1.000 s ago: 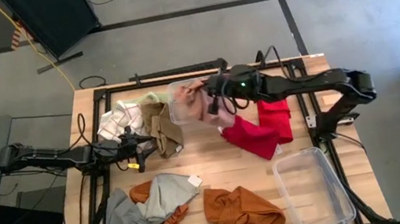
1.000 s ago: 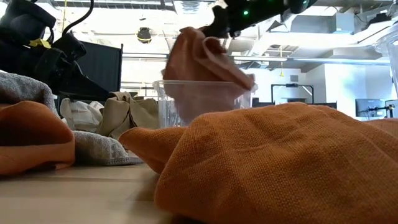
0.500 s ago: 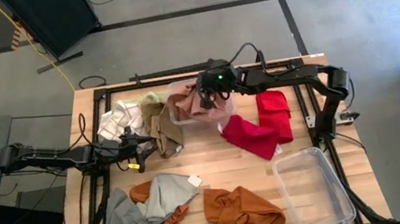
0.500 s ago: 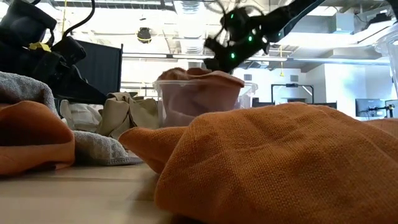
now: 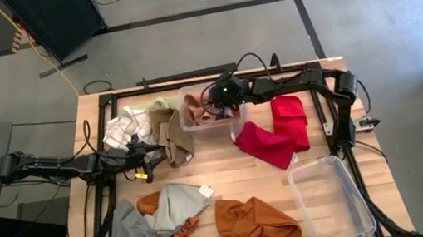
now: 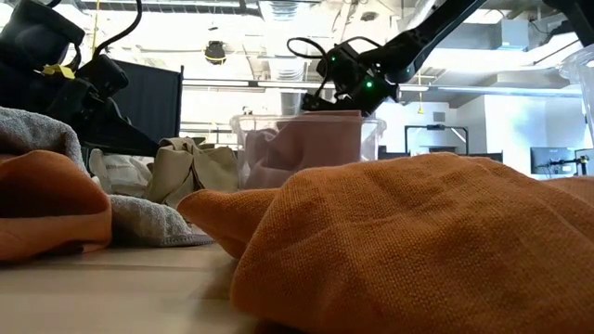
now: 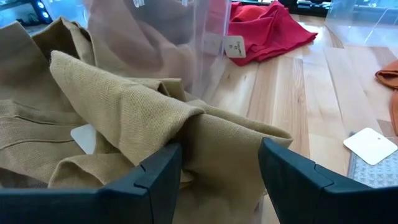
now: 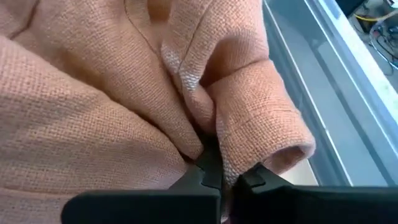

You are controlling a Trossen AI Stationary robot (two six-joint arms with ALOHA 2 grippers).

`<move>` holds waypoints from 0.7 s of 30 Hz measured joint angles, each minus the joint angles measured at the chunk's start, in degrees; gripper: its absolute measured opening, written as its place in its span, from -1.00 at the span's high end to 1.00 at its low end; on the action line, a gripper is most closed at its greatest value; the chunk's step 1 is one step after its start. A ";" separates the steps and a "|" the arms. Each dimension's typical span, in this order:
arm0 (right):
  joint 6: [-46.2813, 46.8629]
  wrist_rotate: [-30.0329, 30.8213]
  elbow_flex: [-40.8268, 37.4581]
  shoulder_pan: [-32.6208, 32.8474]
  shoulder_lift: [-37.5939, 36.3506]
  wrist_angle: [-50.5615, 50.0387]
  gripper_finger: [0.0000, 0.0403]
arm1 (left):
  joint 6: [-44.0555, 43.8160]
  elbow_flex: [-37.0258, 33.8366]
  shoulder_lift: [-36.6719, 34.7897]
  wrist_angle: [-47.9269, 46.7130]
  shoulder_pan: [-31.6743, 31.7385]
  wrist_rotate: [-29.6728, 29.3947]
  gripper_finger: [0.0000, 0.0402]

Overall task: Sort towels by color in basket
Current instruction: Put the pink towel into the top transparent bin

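Note:
My right gripper (image 5: 220,107) reaches down into the clear basket (image 5: 195,122) at the table's far middle and is shut on the pink towel (image 5: 209,110), which fills that basket (image 6: 255,139). My left gripper (image 7: 221,168) is open at the table's left. Its fingers stand on either side of a raised fold of the tan towel (image 7: 124,99), and I cannot tell whether they touch it. The tan towel (image 5: 172,134) lies bunched against the basket's left wall. Two red towels (image 5: 273,136) lie right of the basket. My right gripper pinches a bunched fold of the pink towel (image 8: 214,143) between its two fingers (image 8: 202,177). It comes from above and from the table's right, slanting down into the basket. The towel lies slack in the basket around the fingers (image 6: 288,153).
A white-checked towel (image 5: 121,129) and a pale green one (image 5: 160,103) lie at the far left. Grey towels (image 5: 141,234) and rust orange towels (image 5: 254,223) lie along the near edge. A second clear basket (image 5: 362,215) sits at the near right corner.
My right gripper has come down into the clear basket, shut on the pink towel all the while, and its arm has drawn toward the table's left. The towel hung above the basket's rim a second ago; now it has sunk into the basket and lies bunched there.

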 joint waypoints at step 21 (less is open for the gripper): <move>1.48 -0.41 -0.31 3.39 -12.81 -1.58 0.34 | -0.14 0.00 -0.01 0.04 0.00 0.00 -0.02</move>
